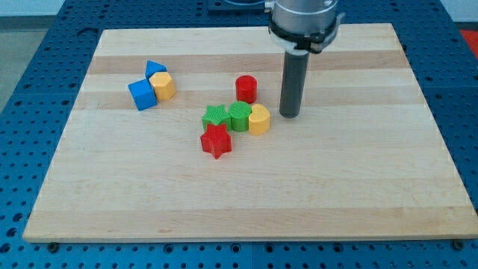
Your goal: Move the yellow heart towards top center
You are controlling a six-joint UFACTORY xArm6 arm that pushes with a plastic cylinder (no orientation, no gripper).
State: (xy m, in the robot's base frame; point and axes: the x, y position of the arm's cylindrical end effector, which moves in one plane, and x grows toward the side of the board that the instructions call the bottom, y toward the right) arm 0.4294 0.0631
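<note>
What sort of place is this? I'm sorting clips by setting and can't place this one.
Probably a robotics lab bench: a wooden board lies on a blue perforated table, small coloured blocks such as the yellow heart sit on it, and my tip stands just right of that heart.
</note>
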